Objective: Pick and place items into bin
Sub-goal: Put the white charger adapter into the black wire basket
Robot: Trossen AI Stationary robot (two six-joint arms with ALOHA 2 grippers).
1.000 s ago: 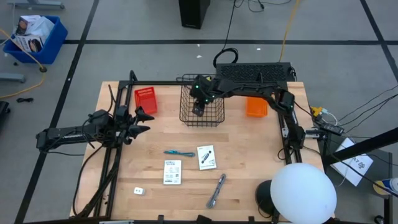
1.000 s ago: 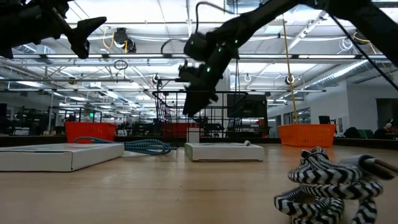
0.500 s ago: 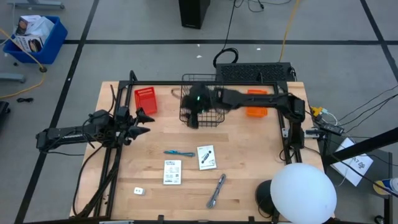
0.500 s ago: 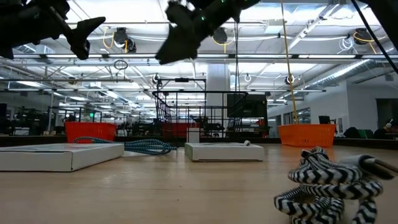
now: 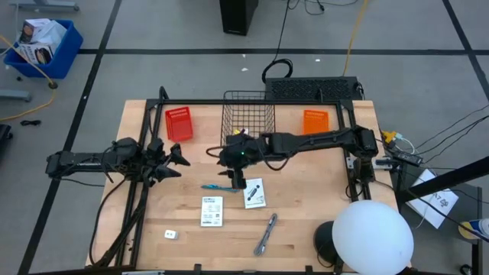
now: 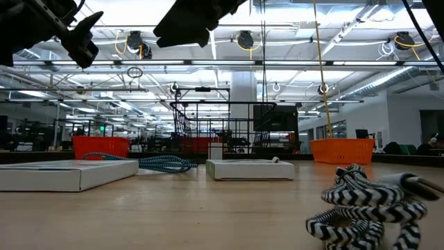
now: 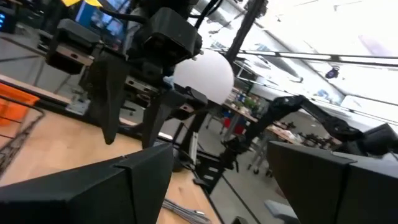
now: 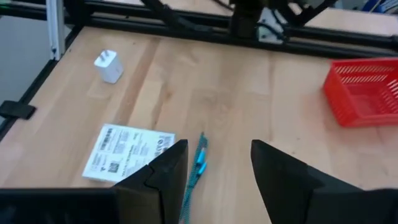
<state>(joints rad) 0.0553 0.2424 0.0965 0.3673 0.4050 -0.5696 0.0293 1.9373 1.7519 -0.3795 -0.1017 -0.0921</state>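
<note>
Wooden table (image 5: 306, 221) fills the middle of the high view; plenty of bare wood between the front items and along the right side.

Right arm reaches across from the right edge toward centre. Right gripper (image 5: 234, 177) hangs above the table between the wire basket (image 5: 247, 124) and the teal cable (image 5: 220, 188), just over the cable's right end. Right wrist view shows its fingers part open, nothing between them, teal cable in the gap below.

Left arm sits at the left edge; left gripper (image 5: 174, 161) points toward centre, fingers apart and empty, well clear of all items.

Wire basket at back centre: cannot tell from above whether anything is inside. Red bin (image 5: 179, 123) at back left and orange bin (image 5: 315, 125) at back right both look empty from above.

Items on the table, none binned:
- two white packets, one (image 5: 212, 211) below the teal cable, one (image 5: 254, 192) just right of the teal cable, apart from each other
- striped cable bundle near the front edge, tilted
- one white cube (image 5: 170, 234) front left, alone

Right wrist view alone shows the cube (image 8: 109, 66) as a small plug-like block, plus the packet's printed label (image 8: 130, 152). Low view shows the packets as flat slabs, and a striped braided cable (image 6: 361, 203) close to the lens that looks grey in the high view.
</note>
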